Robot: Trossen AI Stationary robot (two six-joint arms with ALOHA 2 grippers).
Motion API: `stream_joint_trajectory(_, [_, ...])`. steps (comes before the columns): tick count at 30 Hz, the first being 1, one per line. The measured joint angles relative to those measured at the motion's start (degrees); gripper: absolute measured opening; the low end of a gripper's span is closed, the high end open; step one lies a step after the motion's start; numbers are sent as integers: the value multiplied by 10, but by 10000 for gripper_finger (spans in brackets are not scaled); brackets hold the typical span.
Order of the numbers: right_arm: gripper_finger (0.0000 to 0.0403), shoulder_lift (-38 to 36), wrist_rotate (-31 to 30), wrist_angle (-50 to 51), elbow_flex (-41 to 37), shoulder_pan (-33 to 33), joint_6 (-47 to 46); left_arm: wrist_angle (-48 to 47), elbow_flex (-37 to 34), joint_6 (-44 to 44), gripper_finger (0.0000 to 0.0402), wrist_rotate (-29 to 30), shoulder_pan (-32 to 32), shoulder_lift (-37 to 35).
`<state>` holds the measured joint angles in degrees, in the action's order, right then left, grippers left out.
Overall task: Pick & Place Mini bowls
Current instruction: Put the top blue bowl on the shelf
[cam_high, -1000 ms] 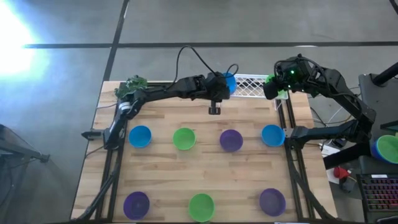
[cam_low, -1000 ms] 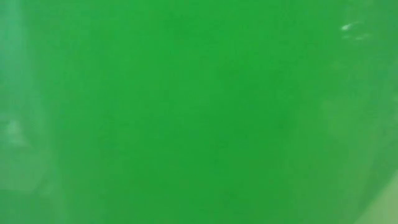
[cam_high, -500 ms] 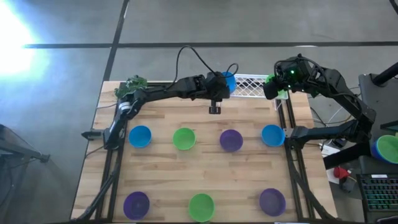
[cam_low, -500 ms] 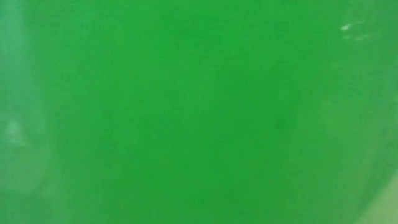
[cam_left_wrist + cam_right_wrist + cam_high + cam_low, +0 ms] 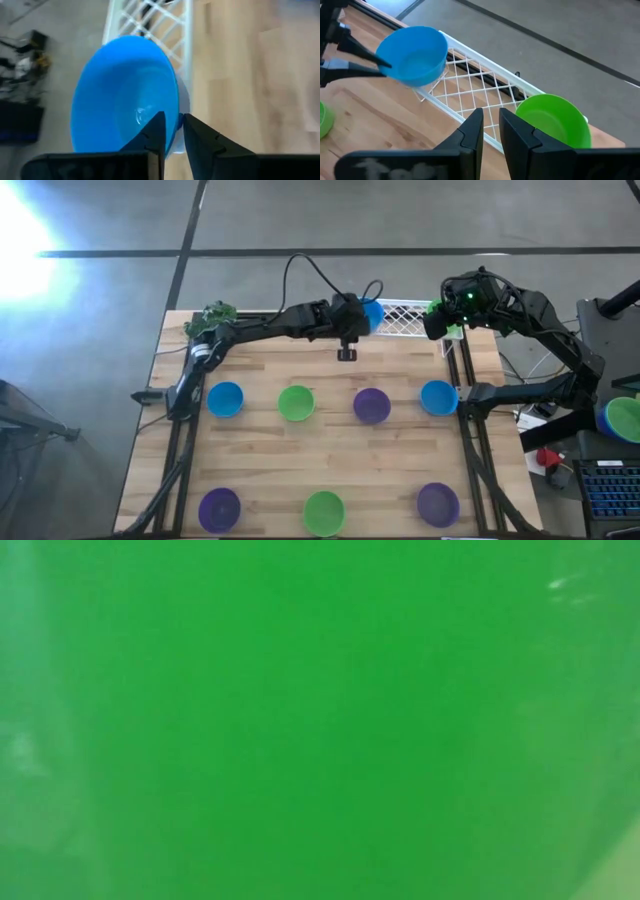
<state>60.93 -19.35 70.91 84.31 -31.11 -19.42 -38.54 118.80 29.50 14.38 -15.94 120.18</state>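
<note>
Left arm stretched across far edge of tabletop (image 5: 260, 440); left hand (image 5: 170, 131) at left end of white wire rack (image 5: 410, 315), fingers straddling rim of sky-blue mini bowl (image 5: 122, 95), bowl tilted over rack; grasp or release: cannot tell. Right hand (image 5: 490, 122) over rack's right end, fingers narrowly apart, empty, beside green mini bowl (image 5: 552, 122). Seven more bowls in two rows on tabletop.
</note>
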Motion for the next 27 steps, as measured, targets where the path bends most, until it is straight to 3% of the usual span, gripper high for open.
stream_joint_trajectory(3, [57,0,0,0,0,0,-6,5,0,6,62,22,-1,-1])
stream_joint_trajectory(9, [57,0,1,3,0,0,-65,9,0,-1,62,19,1,-1])
stream_joint_trajectory(18, [57,0,1,3,0,0,-70,21,2,-12,62,18,3,-5])
stream_joint_trajectory(27, [57,0,1,3,0,0,-89,19,50,-27,62,18,10,-5])
